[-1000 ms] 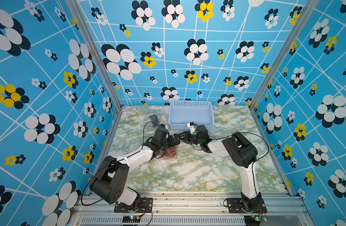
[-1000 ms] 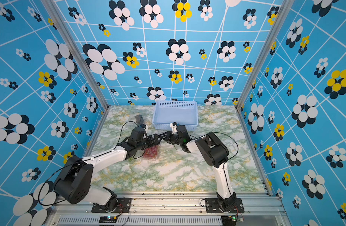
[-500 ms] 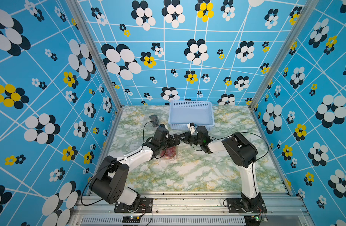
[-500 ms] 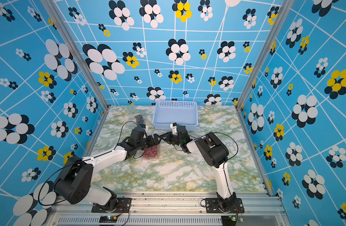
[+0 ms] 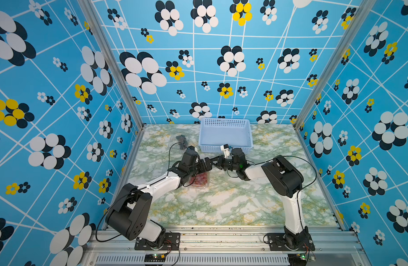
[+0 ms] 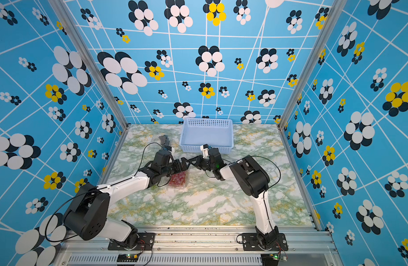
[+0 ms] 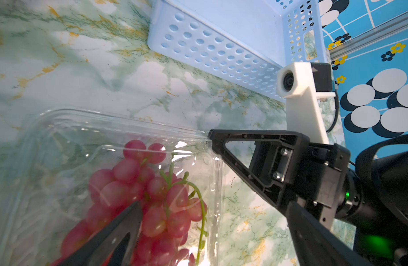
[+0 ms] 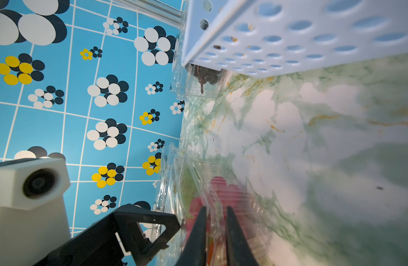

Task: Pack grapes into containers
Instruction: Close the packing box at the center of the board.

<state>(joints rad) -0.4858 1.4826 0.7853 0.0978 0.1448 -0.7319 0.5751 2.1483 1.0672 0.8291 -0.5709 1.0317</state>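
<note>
Back left on the green-veined marble bench (image 5: 221, 202) I see the dark purple-black grape bunch (image 5: 181, 140). It lies inside a small clear plastic box (image 8: 186, 92), just left of the light-blue perforated plastic basket (image 5: 224, 135).

Next, the left gripper (image 5: 204, 165): jaws spread wide, nothing clamped. In the left wrist view one finger (image 7: 120, 235) hangs over the red-pink grape bunch (image 7: 152, 195); the other finger is at the bottom right.

Those red grapes sit inside the clear ribbed plastic clamshell box (image 7: 60, 124), mid-bench. It rests on the bench, partly under the left gripper in both top views.

The right gripper (image 8: 216, 208) reaches it from the right. Its fingers are almost together with the clamshell's thin clear rim between them, so I call it pinched on that rim. The left wrist view puts its tip at the box corner nearest the basket.

The two grippers are nearly tip to tip over the clamshell. The basket stands behind them against the back wall.
</note>
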